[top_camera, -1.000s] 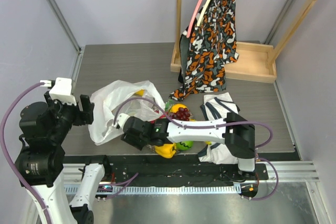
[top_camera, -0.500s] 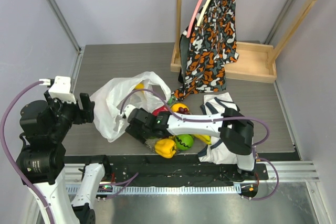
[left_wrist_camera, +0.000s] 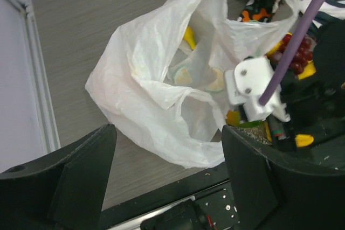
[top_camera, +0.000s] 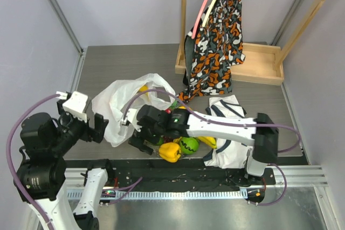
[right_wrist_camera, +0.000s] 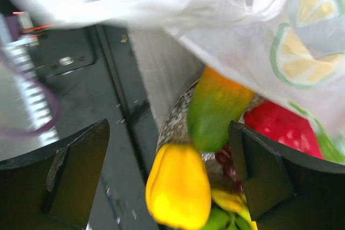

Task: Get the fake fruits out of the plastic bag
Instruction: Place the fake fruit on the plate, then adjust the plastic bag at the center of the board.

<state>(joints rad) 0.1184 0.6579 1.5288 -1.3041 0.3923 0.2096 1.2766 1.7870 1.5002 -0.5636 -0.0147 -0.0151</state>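
The plastic bag (top_camera: 123, 107), white with lemon prints, lies crumpled and open on the table left of centre; it also shows in the left wrist view (left_wrist_camera: 161, 95) and the right wrist view (right_wrist_camera: 242, 30). A yellow fruit (left_wrist_camera: 188, 36) shows inside it. Beside it, on a speckled plate (right_wrist_camera: 175, 125), lie a yellow pepper (top_camera: 170, 152), green ball (top_camera: 189, 145), banana (top_camera: 207, 142), red fruit (right_wrist_camera: 280, 125), grapes (left_wrist_camera: 294, 52) and a blurred green-orange mango (right_wrist_camera: 215, 106). My right gripper (top_camera: 148, 139) is open and empty over the pepper and mango. My left gripper (top_camera: 99, 127) is open, just left of the bag.
An orange-black patterned cloth bag (top_camera: 215, 41) hangs from a wooden rack over a wooden tray (top_camera: 259, 63) at the back right. A white jersey with navy trim (top_camera: 226, 112) lies right of the fruit. The black base rail (top_camera: 178, 173) runs along the near edge.
My right gripper has risen a little over the fruit by the bag, and the mango now shows under it. The bag has shifted and puffed up. My left arm moved slightly right.
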